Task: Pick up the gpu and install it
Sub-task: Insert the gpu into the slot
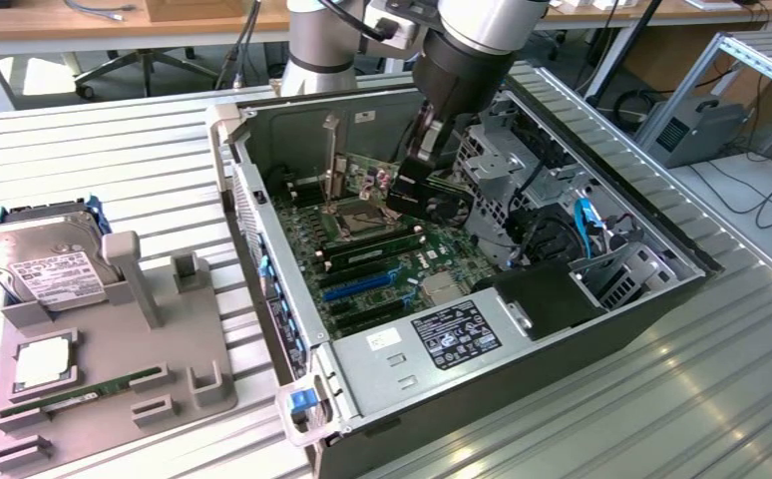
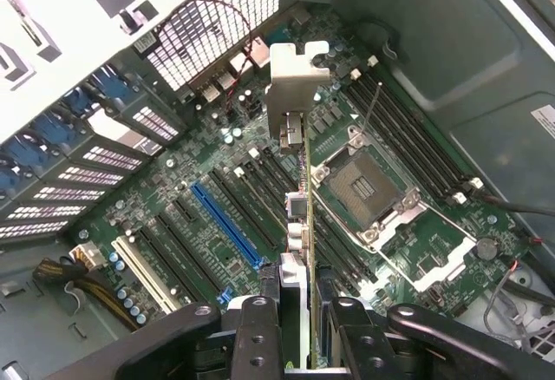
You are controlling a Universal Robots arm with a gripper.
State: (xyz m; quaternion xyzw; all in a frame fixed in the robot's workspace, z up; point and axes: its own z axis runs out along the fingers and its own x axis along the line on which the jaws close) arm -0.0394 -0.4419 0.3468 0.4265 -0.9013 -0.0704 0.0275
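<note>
My gripper is inside the open computer case, shut on the gpu. The gpu is a thin card with a silver bracket at its far end. In the wrist view the gpu shows edge-on, clamped between my two black fingers, and my gripper holds it above the motherboard. The card hangs over the memory slots, beside the bare CPU socket. I cannot tell whether its lower edge touches a slot.
A grey fixture tray at the exterior view's left holds a hard drive, a CPU chip and a green memory stick. In the case, the drive cage is close to the card.
</note>
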